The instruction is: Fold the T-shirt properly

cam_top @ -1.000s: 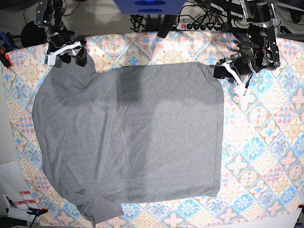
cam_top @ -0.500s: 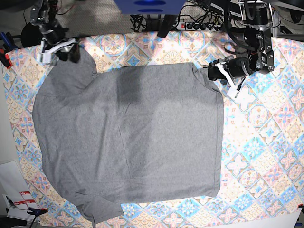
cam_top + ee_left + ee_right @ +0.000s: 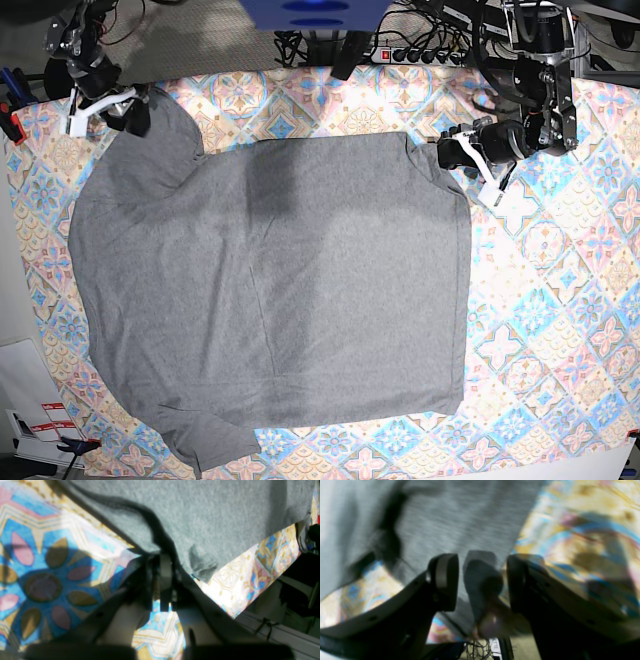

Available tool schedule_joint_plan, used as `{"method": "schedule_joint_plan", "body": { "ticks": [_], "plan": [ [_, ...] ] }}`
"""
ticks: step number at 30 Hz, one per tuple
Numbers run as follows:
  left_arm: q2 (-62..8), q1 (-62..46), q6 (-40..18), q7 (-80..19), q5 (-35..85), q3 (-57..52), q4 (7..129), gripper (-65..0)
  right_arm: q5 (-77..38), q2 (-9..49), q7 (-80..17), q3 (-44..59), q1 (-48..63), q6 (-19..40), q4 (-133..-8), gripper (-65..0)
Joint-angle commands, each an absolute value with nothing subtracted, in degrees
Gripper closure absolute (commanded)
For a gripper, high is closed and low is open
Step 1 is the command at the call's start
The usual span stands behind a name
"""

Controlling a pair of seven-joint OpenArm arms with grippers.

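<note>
The grey T-shirt [image 3: 270, 290] lies spread flat on the tile-patterned tablecloth [image 3: 560, 300]. At its far left corner, my right gripper [image 3: 128, 110] is part open over the cloth. In the right wrist view the T-shirt [image 3: 460, 517] lies flat beneath the open jaws of that gripper [image 3: 482, 580]. At the far right corner, my left gripper [image 3: 448, 153] is shut on the shirt's edge. In the left wrist view the dark hem of the T-shirt [image 3: 212, 517] runs into the closed left gripper [image 3: 165, 562], just above the tablecloth [image 3: 45, 562].
A power strip [image 3: 420, 55] and cables lie behind the table's far edge. White papers [image 3: 30, 400] sit off the front left corner. A red clamp [image 3: 10, 122] holds the cloth at the left edge. Bare tablecloth extends right of the shirt.
My right gripper has moved left and back, narrowing on the cloth and leaving the shirt's far left corner in place. My left gripper shifted slightly left early on, then stayed still.
</note>
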State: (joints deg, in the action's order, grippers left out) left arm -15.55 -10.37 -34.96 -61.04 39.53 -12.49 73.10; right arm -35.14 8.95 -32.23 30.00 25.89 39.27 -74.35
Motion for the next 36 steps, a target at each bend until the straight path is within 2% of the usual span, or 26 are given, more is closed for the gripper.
{"method": "schedule_joint_plan", "body": {
  "ticks": [1,20,22,26,28,36],
  "plan": [
    [-16.0,-10.8,-34.9,-63.3,37.8,-12.4,73.3,-4.1,-34.5,9.4,-34.7,29.8,25.6,40.0,-73.5,-30.1],
    [-15.8,-10.4,-34.9,-63.3,37.8,-12.3,73.3,-4.1,-34.5,9.4,-35.2,23.3,26.3,40.0,-72.7,-29.4],
    [-15.8,-10.4,-35.0,-63.3,37.8,-12.2,73.3,-4.1,-34.5,9.4,-35.2,23.3,26.3,40.0,-72.7,-27.2],
    [-15.8,-10.4,-35.0,-63.3,37.8,-12.2,73.3,-4.1,-34.4,9.4,-35.3,23.3,26.3,40.0,-72.7,-15.7],
    [-15.7,-10.3,-35.0,-63.3,37.8,-12.2,73.3,-4.0,-34.4,9.5,-35.3,23.2,26.3,40.0,-72.7,-12.5],
    [-14.1,-8.7,-35.2,-63.2,37.9,-12.2,73.3,-3.7,-34.4,9.5,-35.3,23.2,26.3,40.0,-72.7,-11.7]
  ]
}}
